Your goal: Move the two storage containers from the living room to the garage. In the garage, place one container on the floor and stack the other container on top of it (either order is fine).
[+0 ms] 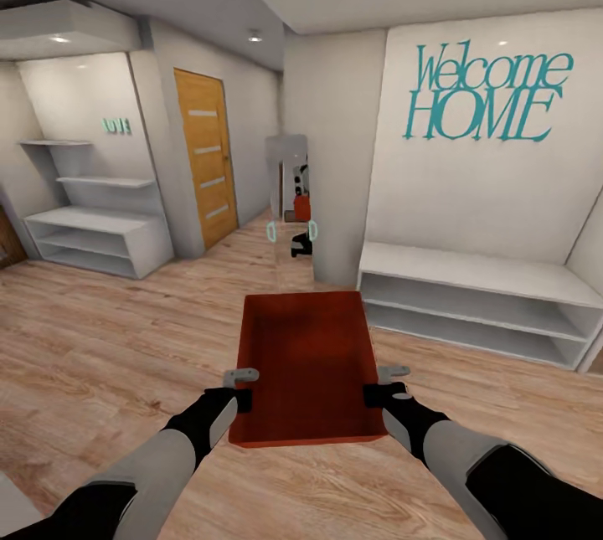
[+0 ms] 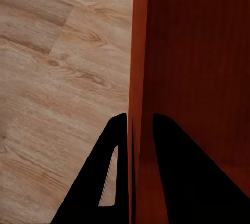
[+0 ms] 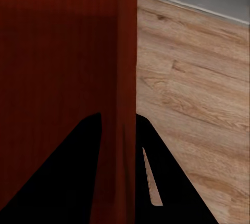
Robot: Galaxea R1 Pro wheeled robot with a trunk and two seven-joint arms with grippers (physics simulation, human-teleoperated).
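The light wood plank floor [image 1: 126, 356] carries a low white shelf unit [image 1: 477, 301] at the right wall and another white shelf unit [image 1: 96, 240] at the left.

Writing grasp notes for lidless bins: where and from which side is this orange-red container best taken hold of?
Grip the storage container by its two long side walls, one gripper from each side. It is open-topped with thin straight walls, so fingers can straddle a rim. That is how it is held here: the left gripper pinches the left wall, the right gripper the right wall.
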